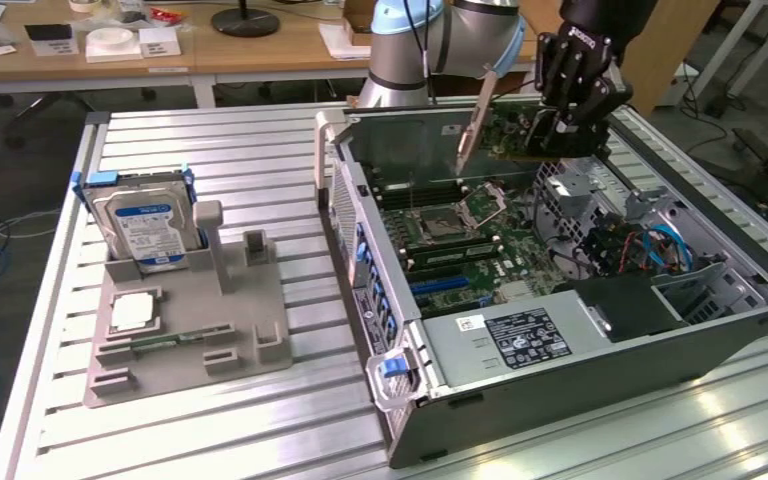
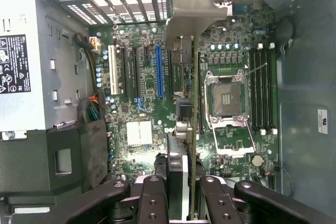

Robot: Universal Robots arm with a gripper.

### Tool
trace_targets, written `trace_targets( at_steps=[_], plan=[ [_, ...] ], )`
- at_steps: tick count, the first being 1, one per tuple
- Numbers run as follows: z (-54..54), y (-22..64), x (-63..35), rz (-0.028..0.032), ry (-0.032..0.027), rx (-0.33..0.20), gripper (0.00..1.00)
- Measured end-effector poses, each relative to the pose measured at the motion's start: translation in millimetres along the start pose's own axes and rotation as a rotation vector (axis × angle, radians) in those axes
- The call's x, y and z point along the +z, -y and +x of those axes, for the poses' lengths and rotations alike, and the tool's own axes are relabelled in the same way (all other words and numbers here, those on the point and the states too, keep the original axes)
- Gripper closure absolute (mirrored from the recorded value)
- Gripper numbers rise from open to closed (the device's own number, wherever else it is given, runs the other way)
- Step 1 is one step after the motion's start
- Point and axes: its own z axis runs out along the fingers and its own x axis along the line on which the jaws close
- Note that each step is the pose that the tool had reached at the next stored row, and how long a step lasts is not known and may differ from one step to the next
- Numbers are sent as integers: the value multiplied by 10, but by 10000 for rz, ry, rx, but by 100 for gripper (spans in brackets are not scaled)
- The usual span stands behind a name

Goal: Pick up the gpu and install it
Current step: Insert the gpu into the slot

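Note:
My gripper (image 1: 554, 133) is shut on the gpu (image 1: 502, 137), a green card with a silver end bracket, and holds it on edge above the open computer case (image 1: 357, 210). The card hangs over the far part of the motherboard (image 1: 458, 235), apart from it. In the wrist view the gpu (image 2: 193, 103) is seen edge-on between my fingers (image 2: 153, 195), with its bracket over the case's rear slots. It hangs over the board between the blue slot (image 2: 159, 72) and the CPU socket (image 2: 228, 98).
A grey holder tray (image 1: 184, 340) on the slatted table at the exterior view's left carries an upright hard drive (image 1: 144, 225). Inside the case are a power supply (image 1: 518, 335), memory slots (image 2: 262, 87) and blue cables (image 1: 658, 245). Wooden desks stand behind.

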Motion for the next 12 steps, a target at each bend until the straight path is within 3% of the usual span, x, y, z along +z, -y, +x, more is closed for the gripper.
trace_targets(
  at_steps=[3, 4, 5, 7, 8, 9, 12],
  plan=[
    [0, 0, 0, 0, 0, 0, 72],
    [0, 0, 0, 39, 2, 0, 72],
    [-2, 1, 0, 149, 10, 3, 72],
    [-2, -1, 1, 483, 38, 1, 72],
    [-2, -2, 2, 605, 49, -9, 72],
    [-2, -2, 3, 638, 53, -16, 72],
    [-3, -2, 9, 639, 55, -18, 72]
  ],
)
